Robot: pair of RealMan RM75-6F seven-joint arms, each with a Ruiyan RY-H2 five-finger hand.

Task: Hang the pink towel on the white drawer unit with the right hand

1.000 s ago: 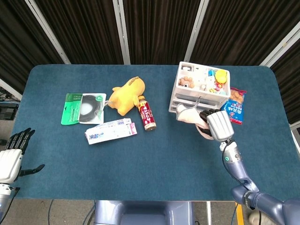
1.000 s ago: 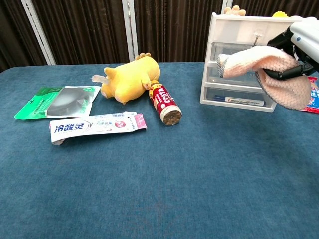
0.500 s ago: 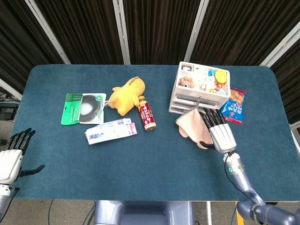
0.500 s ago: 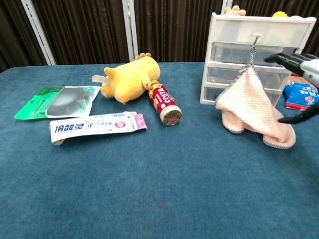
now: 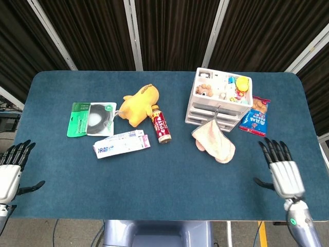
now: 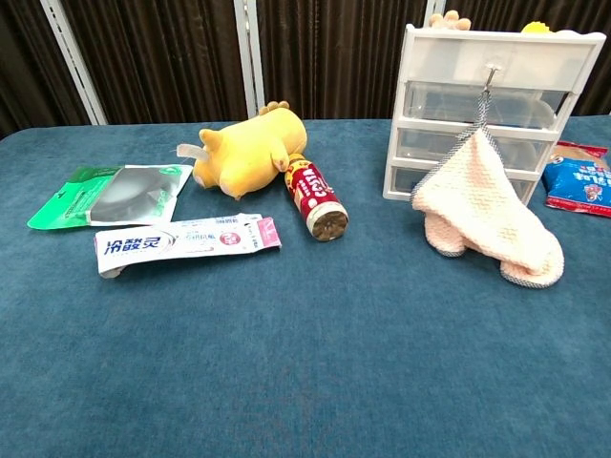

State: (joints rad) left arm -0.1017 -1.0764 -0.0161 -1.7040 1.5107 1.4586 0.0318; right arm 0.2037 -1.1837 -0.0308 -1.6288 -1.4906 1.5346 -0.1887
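The pink towel (image 5: pixel 214 140) (image 6: pixel 482 221) hangs by its loop from a hook on the front of the white drawer unit (image 5: pixel 219 97) (image 6: pixel 496 95), and its lower part lies on the blue table. My right hand (image 5: pixel 280 171) is open with its fingers spread, holding nothing, at the table's right front edge and well away from the towel. At the left front edge my left hand (image 5: pixel 11 168) is open too. Neither hand shows in the chest view.
A yellow plush toy (image 5: pixel 140 104), a red bottle (image 5: pixel 161 124), a toothpaste box (image 5: pixel 121 143) and a green packet (image 5: pixel 91 119) lie left of the middle. A blue snack bag (image 5: pixel 256 117) lies right of the drawer unit, whose top tray holds small items.
My right hand has let go of the towel and drawn back to the right front edge. The towel now hangs from the hook by itself. The left hand barely moved.
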